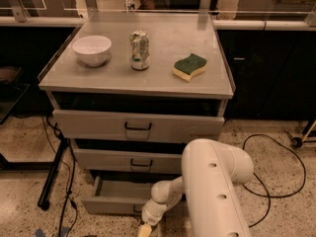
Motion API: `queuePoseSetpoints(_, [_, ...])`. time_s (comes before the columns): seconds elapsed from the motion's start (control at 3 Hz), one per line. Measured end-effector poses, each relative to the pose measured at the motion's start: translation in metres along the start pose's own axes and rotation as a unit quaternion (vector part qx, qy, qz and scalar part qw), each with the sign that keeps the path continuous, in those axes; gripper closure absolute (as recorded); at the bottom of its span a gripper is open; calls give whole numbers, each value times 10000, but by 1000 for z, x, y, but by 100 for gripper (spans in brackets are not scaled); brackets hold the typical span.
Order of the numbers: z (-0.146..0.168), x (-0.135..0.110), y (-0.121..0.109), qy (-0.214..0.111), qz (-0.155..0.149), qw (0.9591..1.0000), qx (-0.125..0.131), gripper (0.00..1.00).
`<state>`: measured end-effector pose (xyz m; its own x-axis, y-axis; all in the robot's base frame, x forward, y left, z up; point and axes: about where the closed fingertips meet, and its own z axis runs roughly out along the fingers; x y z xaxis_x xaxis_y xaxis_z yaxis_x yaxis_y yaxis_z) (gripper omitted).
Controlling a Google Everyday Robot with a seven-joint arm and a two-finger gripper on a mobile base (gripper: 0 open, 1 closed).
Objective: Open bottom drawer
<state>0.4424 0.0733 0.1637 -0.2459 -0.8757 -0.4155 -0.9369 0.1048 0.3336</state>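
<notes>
The grey cabinet has three drawers. The bottom drawer [111, 195] is the narrowest and stands pulled out, showing its plain grey tray; its front runs along the lower edge of the view. My white arm [212, 191] reaches down in front of the cabinet. My gripper [144, 229] is at the very bottom of the view, just in front of the bottom drawer's front near its handle. The handle is mostly hidden behind my wrist.
The top drawer [138, 126] and middle drawer [129, 162] sit slightly out. On the cabinet top are a white bowl [92, 49], a can [139, 49] and a green-and-yellow sponge [189, 66]. A black cable [276, 181] lies on the floor at right; a black stand leg [52, 177] at left.
</notes>
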Motion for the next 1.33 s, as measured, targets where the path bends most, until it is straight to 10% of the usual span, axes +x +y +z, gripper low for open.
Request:
queuePoseSetpoints(0.33, [-25, 12, 27, -222, 459, 9985, 205, 0])
queuePoseSetpoints(1.33, [-24, 13, 33, -215, 550, 9982, 116, 0])
